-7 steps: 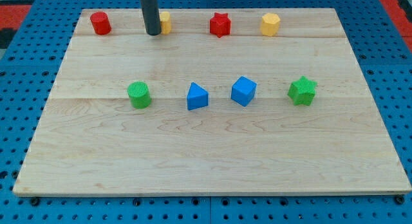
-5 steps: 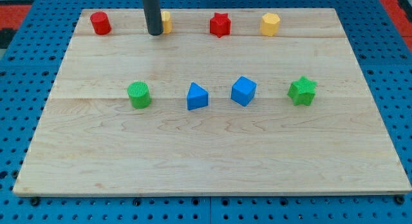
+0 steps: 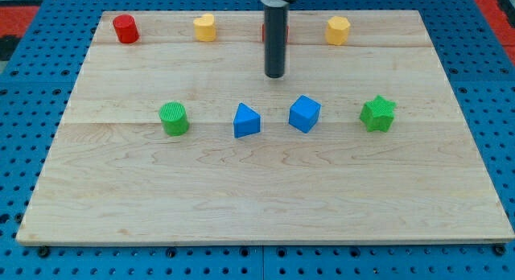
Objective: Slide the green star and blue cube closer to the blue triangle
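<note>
**Camera view: tip stands above the middle row, between triangle and cube**

Camera view shows the wooden board [image 3: 265, 207] lying on a blue pegboard table [image 3: 24, 151]. Nearest, toward the view's bottom, a broad band of bare wood runs the full width, open for sliding.

Across the middle sits a row of four blocks, all apart from one another: a green cylinder [image 3: 173, 118] at the view's left, then the blue triangle [image 3: 246, 121], the blue cube [image 3: 304, 113] just to its right with a small gap between, and the green star [image 3: 377, 113] farther right, with a wider gap from the cube. Bare wood lies to the star's right, out to the board's edge.

Beyond that row, my tip [image 3: 275, 75] rests on bare wood, above the gap between triangle and cube, touching neither. This arm ends in a plain rod with no jaws, so nothing is held.

Farthest, along the view's top edge, stand a red cylinder [image 3: 124, 28], a yellow block [image 3: 205, 26] whose shape is unclear, a red block [image 3: 264, 30] mostly hidden behind the rod, and a yellow block with facets [image 3: 338, 30]
</note>
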